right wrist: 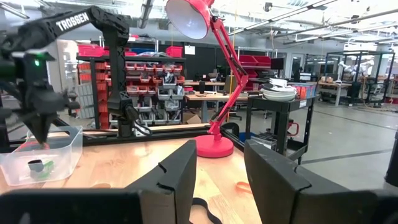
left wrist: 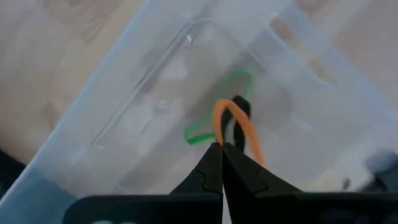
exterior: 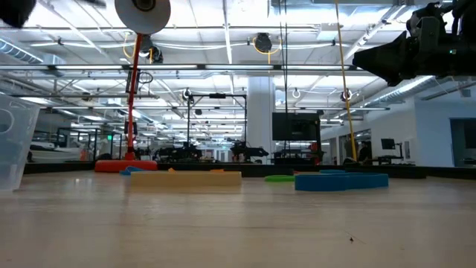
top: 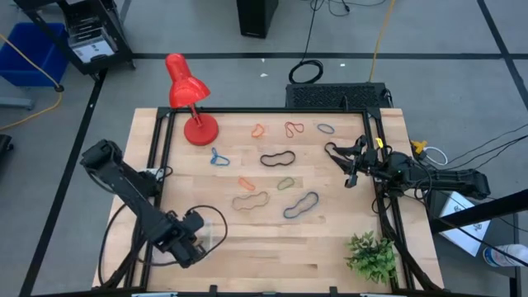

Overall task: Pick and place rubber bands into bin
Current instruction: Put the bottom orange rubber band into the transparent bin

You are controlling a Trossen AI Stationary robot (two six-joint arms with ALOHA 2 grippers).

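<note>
The left hand (top: 188, 244) is seen at the lower left of the high view, poised over the bin (top: 213, 234), a clear plastic tray near the lower left corner of the table (top: 272, 256). In the left wrist view its fingers (left wrist: 211, 171) are clenched together on an orange rubber band (left wrist: 235, 124), whose loop hangs from the tips above the bin's floor. Inside the bin (left wrist: 124, 112) a green rubber band (left wrist: 208, 127) and a black one (left wrist: 241, 112) are already lying.

The right hand (top: 353, 165) is held at the right side of the high view, raised above the table, with its fingers (right wrist: 180, 174) spread apart and nothing between them.

The remaining rubber bands are scattered across the middle of the table: a long black band (top: 278, 158) at the centre, a blue band (top: 301, 205) lower right of it, a tan band (top: 250, 200) to the blue one's left, a small blue band (top: 219, 157) near the lamp, and orange (top: 258, 130), red (top: 294, 129) and dark (top: 326, 129) bands along the upper edge. A red desk lamp (top: 188, 95) is standing at the upper left, and a green plant (top: 371, 254) at the lower right.
</note>
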